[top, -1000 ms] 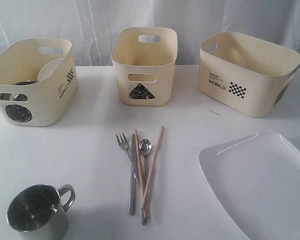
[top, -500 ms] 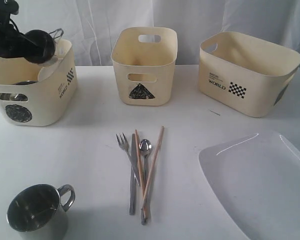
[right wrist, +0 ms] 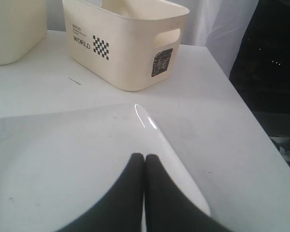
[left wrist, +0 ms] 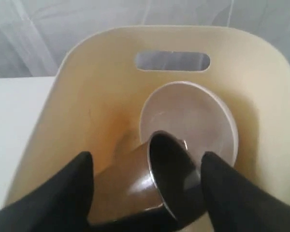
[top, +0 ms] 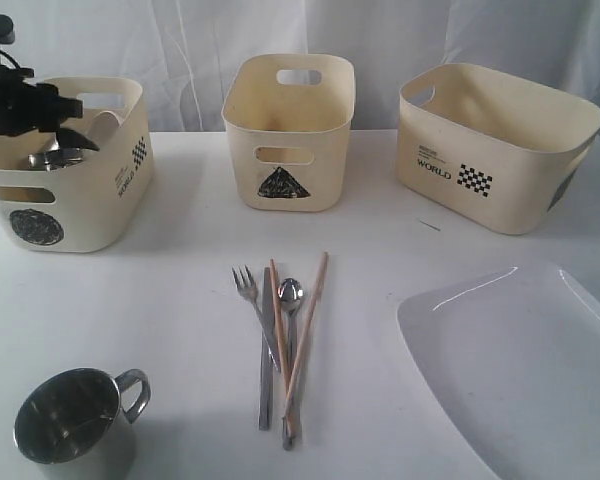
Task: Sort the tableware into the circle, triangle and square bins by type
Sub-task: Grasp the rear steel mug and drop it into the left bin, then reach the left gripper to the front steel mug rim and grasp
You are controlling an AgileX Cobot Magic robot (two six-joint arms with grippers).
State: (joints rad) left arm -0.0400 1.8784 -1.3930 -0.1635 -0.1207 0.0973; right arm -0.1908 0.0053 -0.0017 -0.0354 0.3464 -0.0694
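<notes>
The steel mug (left wrist: 140, 188) lies on its side inside the circle bin (left wrist: 96, 77), mouth toward the white saucer (left wrist: 193, 111) propped against the bin wall. I read the left pincer (left wrist: 146, 159) as spread wide astride the mug, gripping nothing. The right pincer (right wrist: 144, 162) is fully closed, empty, above the rectangular plate (right wrist: 63, 154).

Right pincer (right wrist: 144, 159) jaws pressed together, tips above the white plate (right wrist: 63, 164) near its rim; contact unclear. Checkered bin (right wrist: 125, 43) sits on the bench (right wrist: 208, 106) ahead of the pincer, past the plate. Second cream bin (right wrist: 14, 29) partly visible beside it.
</notes>
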